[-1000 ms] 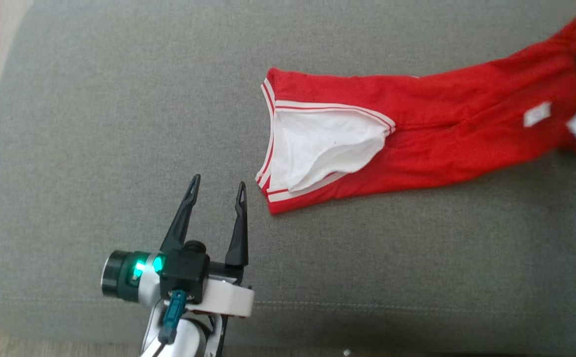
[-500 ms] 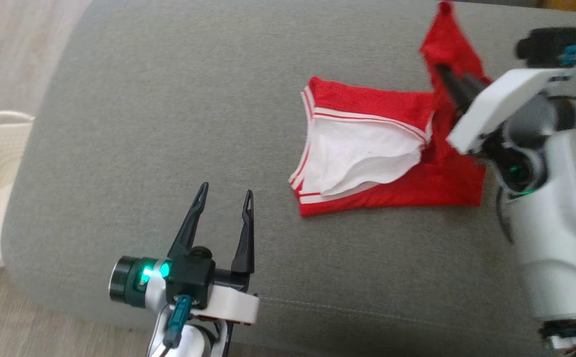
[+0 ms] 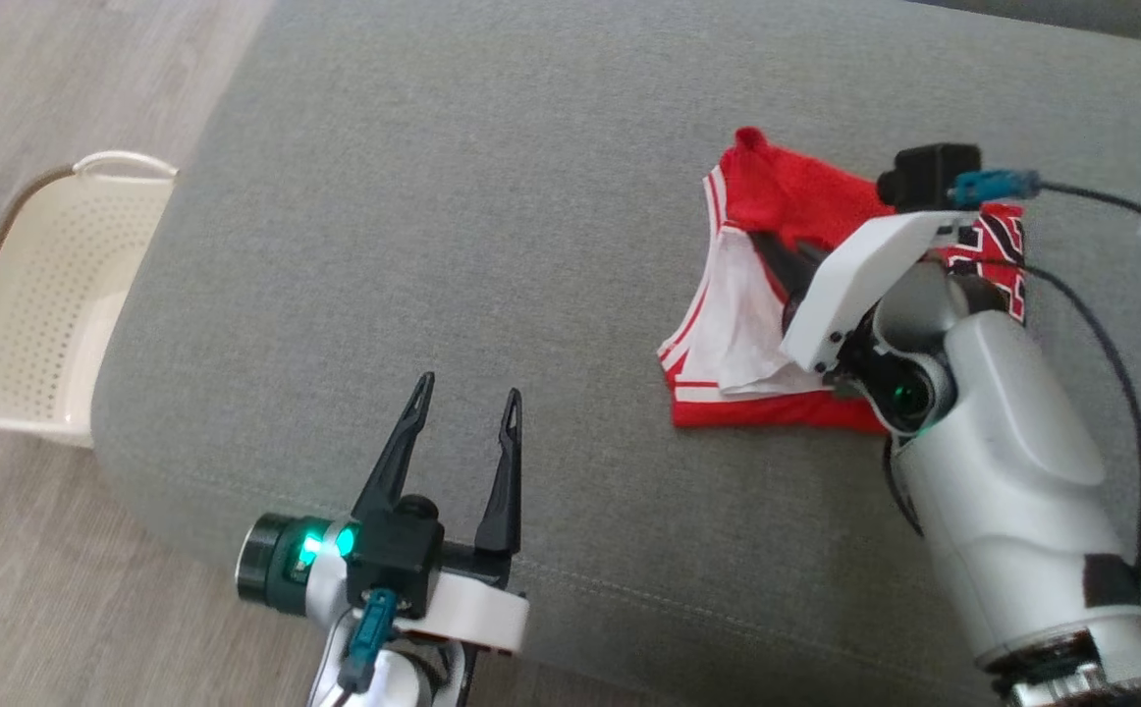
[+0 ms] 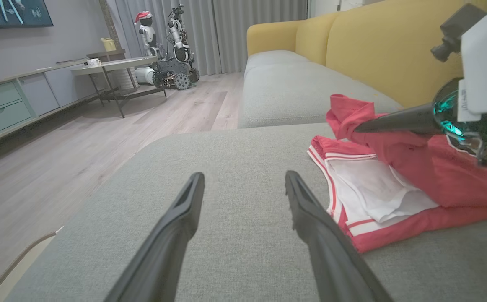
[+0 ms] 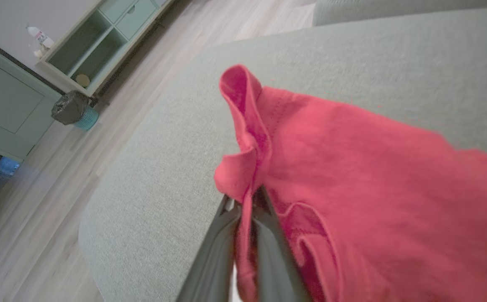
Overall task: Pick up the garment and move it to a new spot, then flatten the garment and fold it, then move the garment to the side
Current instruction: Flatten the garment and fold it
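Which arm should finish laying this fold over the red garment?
Right. The right end effector is shut on a lifted edge of the red garment, above the part lying on the grey cushion. The left end effector is open, beside the garment, not touching it.

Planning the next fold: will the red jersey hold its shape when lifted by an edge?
Probably floppy: the red jersey bunches and droops around the right gripper pinching it. Likely light: one pinch carries the raised part. The rest lies on the grey cushion and may drag.
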{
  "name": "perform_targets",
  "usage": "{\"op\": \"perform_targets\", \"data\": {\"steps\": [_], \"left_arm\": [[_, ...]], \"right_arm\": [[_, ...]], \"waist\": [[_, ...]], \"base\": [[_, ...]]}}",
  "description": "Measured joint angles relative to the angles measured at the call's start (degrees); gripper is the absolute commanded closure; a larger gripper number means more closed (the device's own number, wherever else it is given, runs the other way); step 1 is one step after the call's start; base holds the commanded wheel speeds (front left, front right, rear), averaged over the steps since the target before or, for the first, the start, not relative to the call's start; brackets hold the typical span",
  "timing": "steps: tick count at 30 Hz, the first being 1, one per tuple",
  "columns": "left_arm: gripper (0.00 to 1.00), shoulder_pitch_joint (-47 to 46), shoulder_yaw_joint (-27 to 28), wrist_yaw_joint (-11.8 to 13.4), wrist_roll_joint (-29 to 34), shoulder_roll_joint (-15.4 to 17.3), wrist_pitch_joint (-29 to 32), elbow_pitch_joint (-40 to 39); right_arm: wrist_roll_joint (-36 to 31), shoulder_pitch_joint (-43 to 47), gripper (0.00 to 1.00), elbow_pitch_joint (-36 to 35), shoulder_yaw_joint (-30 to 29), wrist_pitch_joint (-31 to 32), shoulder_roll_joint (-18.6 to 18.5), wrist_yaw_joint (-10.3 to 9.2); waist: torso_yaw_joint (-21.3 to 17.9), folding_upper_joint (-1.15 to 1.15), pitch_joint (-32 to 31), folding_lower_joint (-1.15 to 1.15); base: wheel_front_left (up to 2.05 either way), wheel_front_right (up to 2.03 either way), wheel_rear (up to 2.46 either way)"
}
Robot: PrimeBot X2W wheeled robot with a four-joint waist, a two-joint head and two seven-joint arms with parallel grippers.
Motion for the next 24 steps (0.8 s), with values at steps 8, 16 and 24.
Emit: {"op": "perform_targets", "data": {"steps": [8,16,24], "left_arm": [[0.00,0.1,0.1,-0.4,0.0,-0.5,0.0,0.5],[0.00,0.5,1.5,-0.3,0.4,-0.1,0.0,0.3],[0.00,0.7,2.2,-0.2,0.8,0.3,0.0,-0.5]], "right_arm": [[5.9,-1.0,0.00,2.2,2.3,-4.5,0.5,0.00],[4.5,-2.1,0.00,-5.1,1.6,-14.4,-3.5,0.00],[1.5,3.9,0.60,-8.0,-1.4,-20.1,-8.8,0.00]], "waist": [[0.1,0.00,-0.3,0.00],[-4.5,0.00,-1.5,0.00],[-9.5,0.00,-2.0,0.00]], "base": [[0.00,0.00,0.00],[0.00,0.00,0.00],[0.00,0.00,0.00]]}}
